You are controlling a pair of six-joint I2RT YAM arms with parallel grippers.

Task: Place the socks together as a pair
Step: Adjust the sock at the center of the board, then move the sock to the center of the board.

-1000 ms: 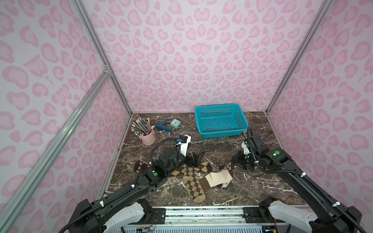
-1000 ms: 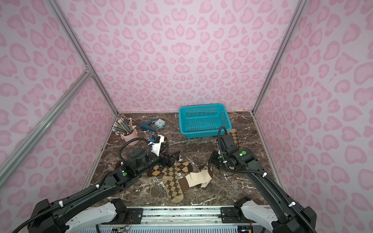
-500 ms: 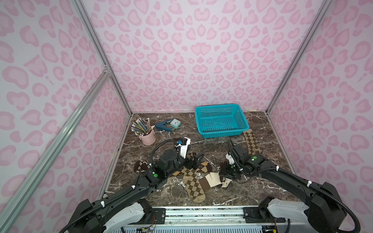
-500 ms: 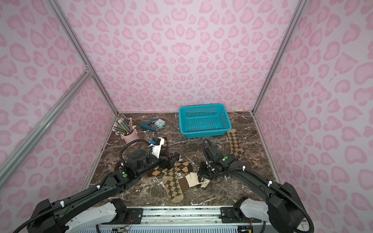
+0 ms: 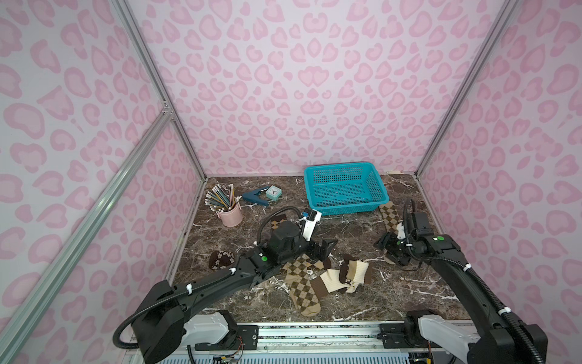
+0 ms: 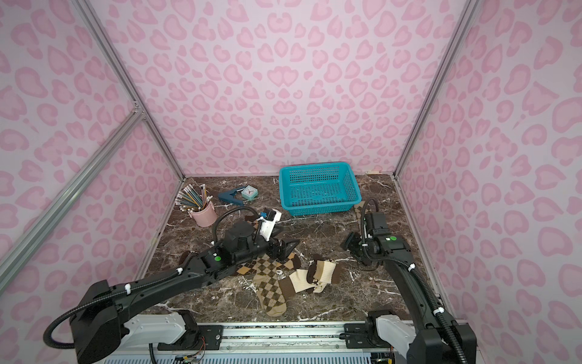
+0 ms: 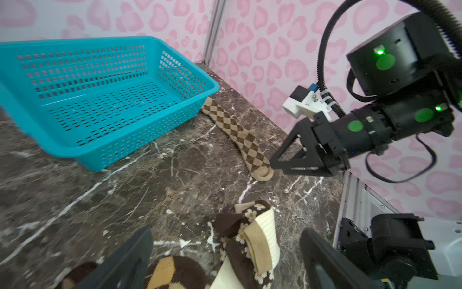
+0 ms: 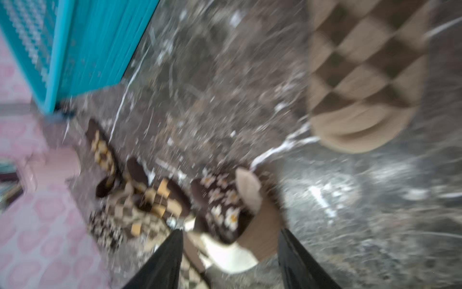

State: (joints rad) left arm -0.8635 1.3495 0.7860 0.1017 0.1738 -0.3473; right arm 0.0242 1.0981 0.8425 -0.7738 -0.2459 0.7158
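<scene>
The socks are light, limp knit that will fold, stretch and drag rather than slide. Each is best pinched through both layers at the cuff or mid-leg and lifted clear without snagging a neighbour. Most lie tangled near the front middle of the dark marbled counter (image 5: 346,233): a long tan-and-brown argyle sock (image 5: 304,290), a cream-and-brown striped sock (image 5: 330,282) across it, and a dark brown sock with cream flowers (image 7: 235,222) bunched in with that. A second tan-and-brown argyle sock (image 5: 390,217) lies flat well apart from them, its cuff just beside the teal plastic mesh basket (image 5: 345,189); it looks like the match for the one in the pile. Another flowered dark brown sock (image 5: 222,259) sits alone at the left. The left arm reaches forward low, its left claw (image 5: 322,249) spread wide and empty above the pile's far edge. The right arm bends inward with its wrist tipped down. The right claw (image 7: 287,160) sits at the second argyle sock's toe, jaws parted with nothing between them in the blurred right wrist view.
</scene>
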